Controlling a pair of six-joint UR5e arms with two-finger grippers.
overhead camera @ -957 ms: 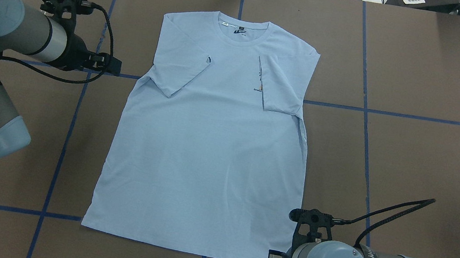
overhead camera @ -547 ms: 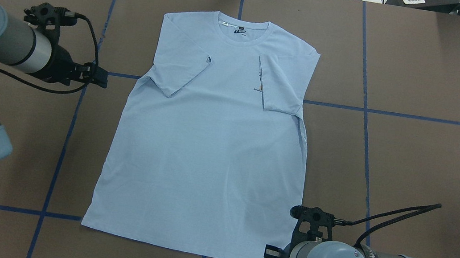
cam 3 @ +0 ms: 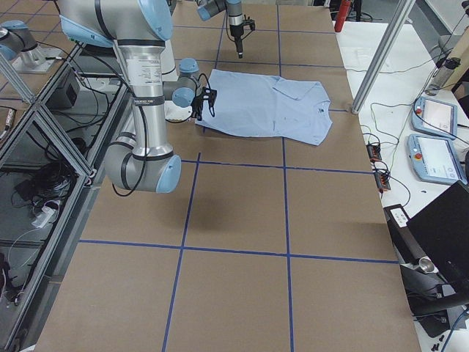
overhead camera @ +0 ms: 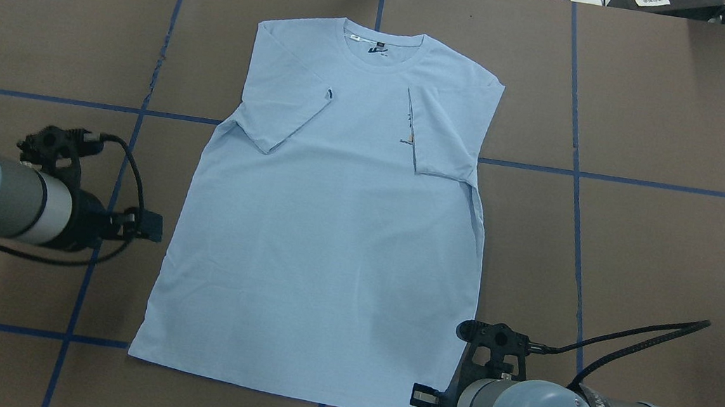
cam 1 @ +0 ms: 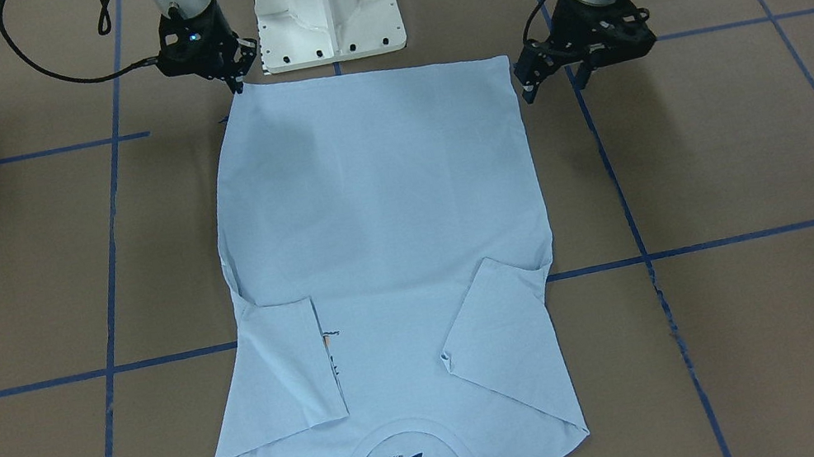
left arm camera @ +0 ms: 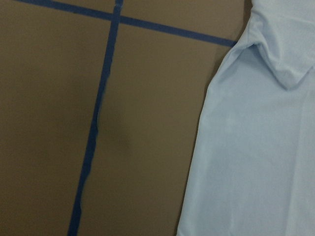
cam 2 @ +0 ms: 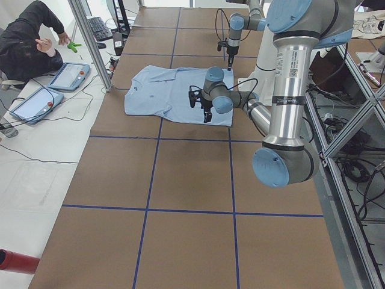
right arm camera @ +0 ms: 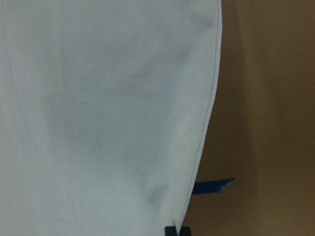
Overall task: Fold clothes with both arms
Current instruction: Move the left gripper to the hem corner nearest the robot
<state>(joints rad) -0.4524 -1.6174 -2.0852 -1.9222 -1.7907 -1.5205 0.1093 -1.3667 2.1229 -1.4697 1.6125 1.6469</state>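
1. T-shirt [overhead camera: 329, 241]: lies mostly flat, front up, in the middle of the table [overhead camera: 646, 257]. The collar [overhead camera: 379, 57] points away from the robot. The hem [cam 1: 364, 77] lies just before the white base [cam 1: 325, 0].
2. Sleeves: both are folded inward onto the chest. The left sleeve [overhead camera: 288, 104] lies at a slant. The right sleeve [overhead camera: 447, 134] lies straighter and covers most of the print [overhead camera: 407, 140], of which only a sliver shows at its edge.
3. Left gripper [cam 1: 555, 78]: jaws spread wide and holding nothing. It hangs over bare table just beside the shirt's left edge, near the hem end and not touching the cloth. The left wrist view shows only table, blue tape [left arm camera: 98, 123] and the shirt's side edge.
4. Right gripper [cam 1: 236, 83]: at the right hem corner, pointing down at the cloth. In the right wrist view its fingertips [right arm camera: 170, 230] stand close together at the shirt's edge. Cloth is pinched between them.
5. Cloth condition: smooth, with the right hem corner lifted off the table.
6. Surroundings: a person [cam 2: 27, 42] sits at the far end, well apart from the shirt.
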